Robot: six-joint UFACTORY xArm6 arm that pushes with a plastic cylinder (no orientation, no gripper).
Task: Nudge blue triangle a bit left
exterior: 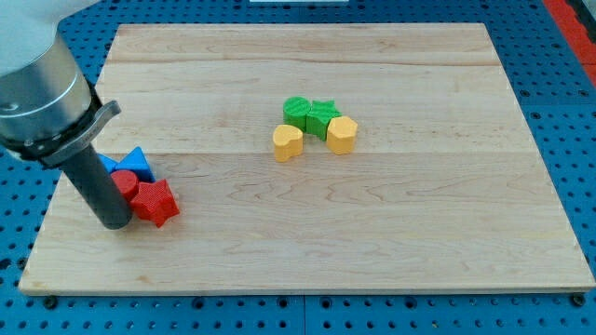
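Observation:
The blue triangle lies near the board's left edge, its point toward the view's top. It touches a red round block below it, and a red star sits just right of that. A second blue block peeks out left of the triangle, mostly hidden by the rod. My tip rests on the board at the lower left of this cluster, against the red round block and just left of the red star. The rod hides the cluster's left side.
Near the board's middle is a second cluster: a green block, a green star, a yellow heart-like block and a yellow hexagon-like block. The wooden board lies on a blue pegboard.

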